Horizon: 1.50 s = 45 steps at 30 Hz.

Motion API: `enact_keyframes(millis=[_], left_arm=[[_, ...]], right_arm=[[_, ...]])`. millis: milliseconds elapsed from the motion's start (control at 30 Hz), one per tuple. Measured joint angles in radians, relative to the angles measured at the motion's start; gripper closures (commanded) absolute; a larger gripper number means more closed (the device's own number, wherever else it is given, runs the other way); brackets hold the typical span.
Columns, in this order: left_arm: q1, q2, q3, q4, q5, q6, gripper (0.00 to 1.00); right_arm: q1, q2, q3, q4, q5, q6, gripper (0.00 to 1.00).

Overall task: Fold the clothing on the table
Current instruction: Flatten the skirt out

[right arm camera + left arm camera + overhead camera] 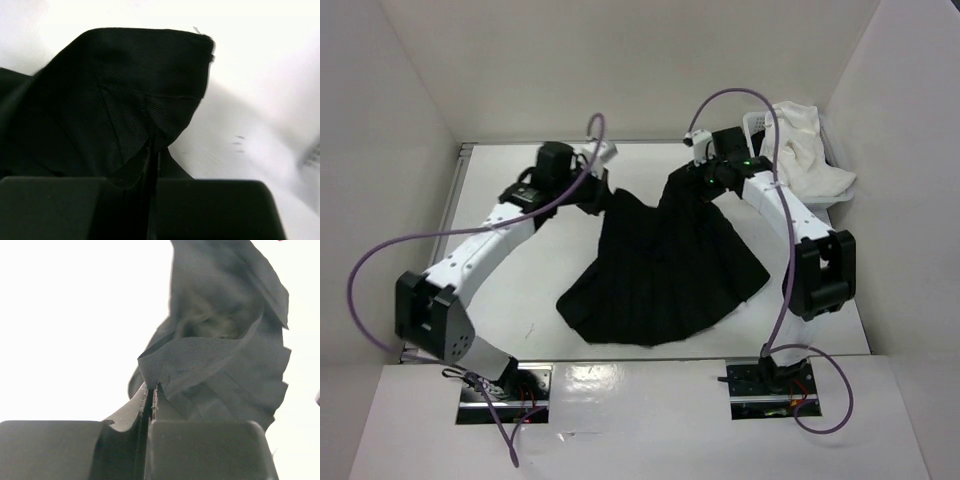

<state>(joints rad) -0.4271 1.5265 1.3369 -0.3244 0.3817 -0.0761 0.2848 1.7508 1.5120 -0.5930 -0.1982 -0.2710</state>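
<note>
The clothing (pixel 660 270), a black pleated skirt, is held up over the white table (pixel 510 290) by both grippers with its wide hem toward the arms. My left gripper (pixel 603 203) is shut on the left end of the narrow waist. In the left wrist view the gripper (pixel 152 390) has its jaws pressed together on a fold of the dark fabric (pixel 215 365). My right gripper (pixel 705 185) is shut on the waist's right end. Seen from the right wrist, that gripper (pixel 152 150) pinches the black cloth (pixel 125 100), which bunches up above the fingers.
A white cloth garment (pixel 805 155) hangs over a small white basket (pixel 757 125) at the back right corner. White walls stand on three sides. A thin metal rail (pixel 453 210) runs along the table's left edge. Purple cables loop over both arms.
</note>
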Motion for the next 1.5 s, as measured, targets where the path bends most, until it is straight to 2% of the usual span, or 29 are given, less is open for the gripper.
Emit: enact_keyframes(millis=[133,267,567,1000,1300,1500], left_arm=[[0.087,-0.150,-0.008,0.006,-0.040,0.018,1.00],[0.127,-0.249,-0.057,0.018,-0.050,0.025,1.00],[0.167,-0.290,-0.109,-0.005,-0.057,0.032,1.00],[0.178,-0.365,-0.062,-0.023,-0.058,0.068,1.00],[0.180,-0.471,0.018,-0.094,0.017,0.129,1.00],[0.193,-0.591,0.062,-0.206,0.124,0.226,1.00]], right_arm=[[-0.038,-0.066,0.000,-0.001,0.005,0.000,1.00],[-0.037,-0.095,0.000,-0.002,-0.001,0.002,1.00],[-0.030,-0.224,-0.056,-0.007,-0.032,0.002,1.00],[-0.029,-0.512,-0.131,0.065,-0.046,0.013,1.00],[-0.029,-0.616,-0.151,0.083,-0.082,0.019,1.00],[-0.035,-0.808,-0.190,0.057,-0.211,-0.015,1.00]])
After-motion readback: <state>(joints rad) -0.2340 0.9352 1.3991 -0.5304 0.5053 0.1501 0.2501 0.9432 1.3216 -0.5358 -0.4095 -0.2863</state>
